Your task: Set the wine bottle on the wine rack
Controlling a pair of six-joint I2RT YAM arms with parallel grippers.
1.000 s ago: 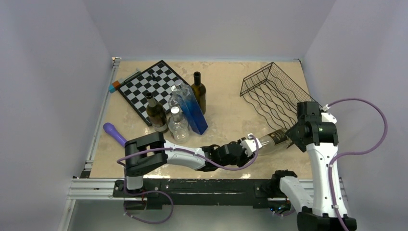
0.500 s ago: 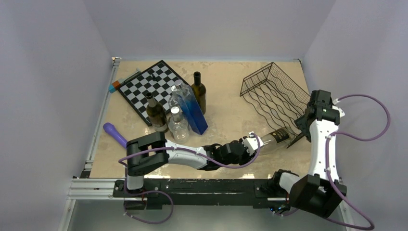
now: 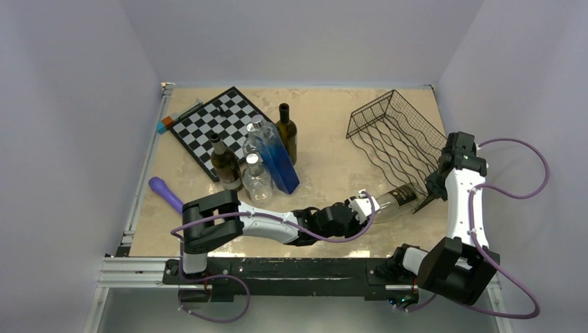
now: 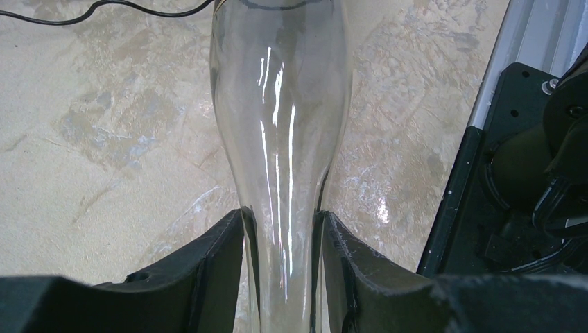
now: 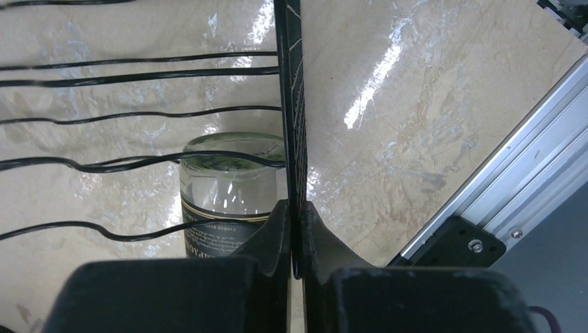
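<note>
A clear glass wine bottle (image 3: 393,202) with a black label lies on its side, its base toward the black wire wine rack (image 3: 395,135). My left gripper (image 3: 362,206) is shut on the bottle's neck (image 4: 281,208). My right gripper (image 3: 438,182) is shut on the rack's mesh side panel (image 5: 292,104) at its near right corner. In the right wrist view the bottle's base (image 5: 232,177) sits under the rack's wavy wires, just left of the panel.
A chessboard (image 3: 215,125), two dark bottles (image 3: 287,132) (image 3: 225,164), clear bottles (image 3: 258,182) and a blue box (image 3: 279,161) stand at the centre left. A purple object (image 3: 165,191) lies at the left. The table's metal rail (image 5: 499,180) runs close on the right.
My right arm came down a little from near the bottle's base and clamped on the rack's near corner. The left gripper and the bottle have barely moved.
</note>
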